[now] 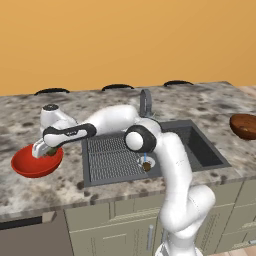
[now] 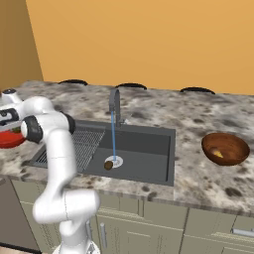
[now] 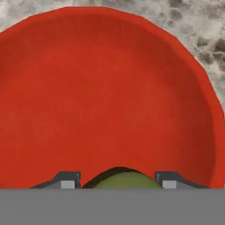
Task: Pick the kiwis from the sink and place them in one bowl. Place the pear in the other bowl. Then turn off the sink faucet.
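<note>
Kiwi, olive-green (image 3: 121, 179), pinched between the two fingertips, jaws clamped on its sides; it hangs just above the hollow of the red bowl (image 3: 110, 88), which lies directly beneath the jaws. Gripper (image 1: 46, 149) sits over the bowl's near half, well to the side of the sink (image 1: 200, 145). Risk as judged: a release from this height onto a smooth shallow wall could let the round fruit roll or bounce toward the rim; any drift of the hand toward the near edge would make that worse. Second, darker kiwi (image 2: 108, 164) lies by the drain in the basin, far from the jaws, under the thin blue stream from the faucet (image 2: 114, 103); water on it may make a later grip slippery. Orange-tan pear (image 2: 218, 155) rests in the brown bowl (image 2: 225, 148) at the far side of the sink. Speckled grey stone counter (image 1: 65, 185), pale cabinets below, plain orange wall (image 1: 125, 40) behind.
</note>
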Controlling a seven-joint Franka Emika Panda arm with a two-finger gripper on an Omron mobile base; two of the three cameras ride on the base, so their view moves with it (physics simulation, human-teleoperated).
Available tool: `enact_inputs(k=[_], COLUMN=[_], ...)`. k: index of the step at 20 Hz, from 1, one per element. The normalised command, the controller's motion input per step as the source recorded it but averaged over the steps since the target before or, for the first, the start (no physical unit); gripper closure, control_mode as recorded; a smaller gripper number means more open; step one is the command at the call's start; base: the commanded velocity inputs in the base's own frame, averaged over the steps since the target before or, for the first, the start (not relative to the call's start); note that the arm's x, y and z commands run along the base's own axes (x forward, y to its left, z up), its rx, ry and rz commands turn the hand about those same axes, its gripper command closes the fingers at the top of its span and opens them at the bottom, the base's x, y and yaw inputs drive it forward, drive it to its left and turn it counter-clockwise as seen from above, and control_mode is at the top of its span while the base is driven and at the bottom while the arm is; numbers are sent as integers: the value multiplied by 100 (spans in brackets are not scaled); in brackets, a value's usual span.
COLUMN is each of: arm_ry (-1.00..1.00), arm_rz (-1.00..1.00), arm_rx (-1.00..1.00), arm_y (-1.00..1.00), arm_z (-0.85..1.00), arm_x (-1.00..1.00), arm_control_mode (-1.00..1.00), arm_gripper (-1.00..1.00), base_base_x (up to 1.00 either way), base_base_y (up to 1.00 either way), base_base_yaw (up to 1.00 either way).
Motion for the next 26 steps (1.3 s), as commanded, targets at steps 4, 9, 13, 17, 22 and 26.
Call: enact_inputs(k=[4,9,13,17,22,26], arm_ry=[1,1,5,8,3,9], arm_rz=[0,0,0,1,2,1], arm_rx=[-6,-7,0,0,0,0], arm_y=[54,52,35,18,0,0], arm_z=[-23,-34,-15,-9,1,28], arm_x=[29,33,39,22,7,0], arm_control_mode=[-100,-100,-100,-100,-100,-100], arm_gripper=[100,100,100,-100,-100,-100], base_base_x=[0,0,0,0,0,0], base_base_y=[0,0,0,0,0,0], base_base_yaw=[0,0,0,0,0,0])
